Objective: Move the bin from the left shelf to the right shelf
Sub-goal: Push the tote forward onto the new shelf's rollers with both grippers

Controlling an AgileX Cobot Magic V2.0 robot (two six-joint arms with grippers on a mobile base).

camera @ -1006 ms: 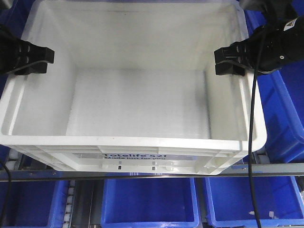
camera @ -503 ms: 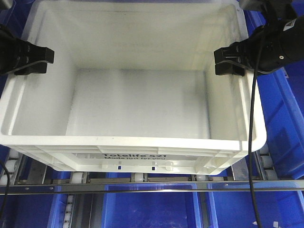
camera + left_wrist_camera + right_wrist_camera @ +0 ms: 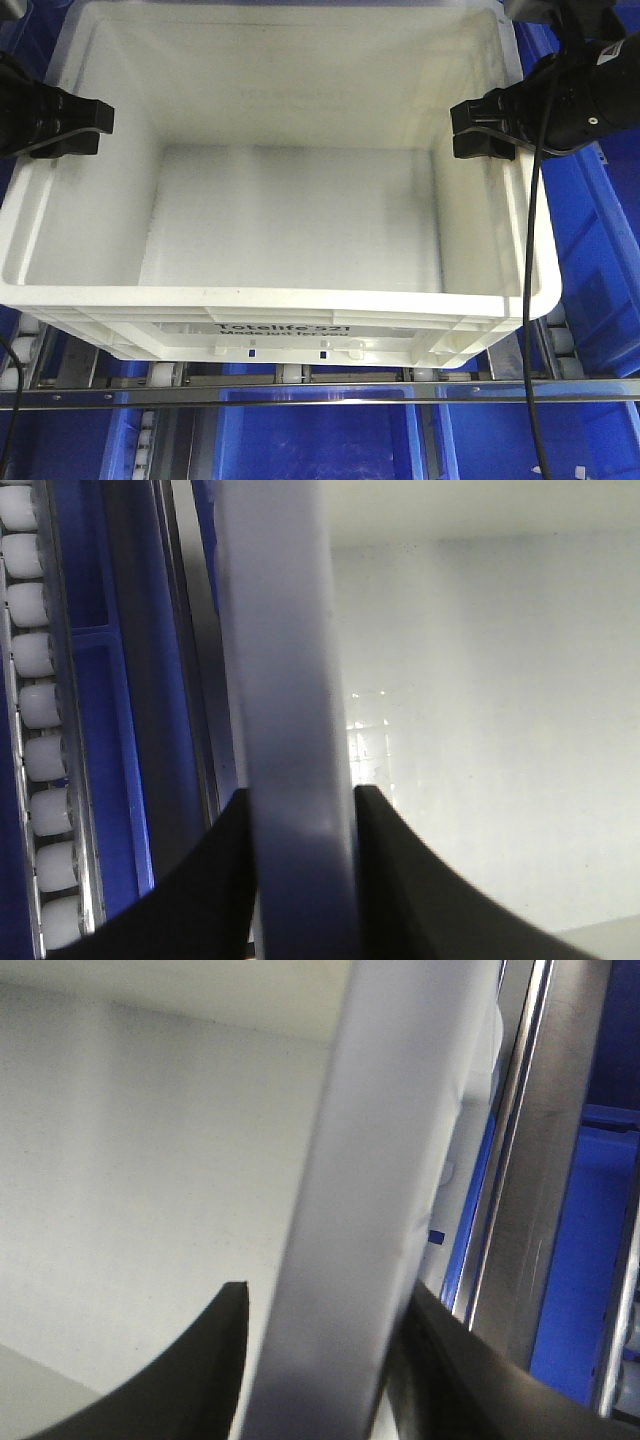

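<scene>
The white bin (image 3: 290, 225) fills most of the front view. It sits over a shelf of white rollers (image 3: 292, 373), with a metal rail (image 3: 320, 392) running across just below its near wall. Whether its base rests on the rollers or hangs just above them cannot be told. Its far rim is clipped by the top edge of the view. The black print (image 3: 283, 328) on the near wall is seen at a steep slant: "Totelife 52" can be read, while the line under it is too squashed to read. The inside is bare.

The left claw (image 3: 88, 128) is clenched on the bin's left rim. The left wrist view shows that rim standing between two black fingers (image 3: 205, 890), both pressed against it, with their lower parts cut off by the bottom edge. The right claw (image 3: 470, 130) is likewise clamped on the right rim. In the right wrist view a dark finger (image 3: 190, 1380) lies on the inner side and the other on the outer side. Both arms run out of the front view at its sides. A black cable (image 3: 530, 300) hangs from the right arm across the bin's corner.

Blue bins (image 3: 320, 440) stand below the rail and beside the white bin on the right, mostly hidden or cropped.
</scene>
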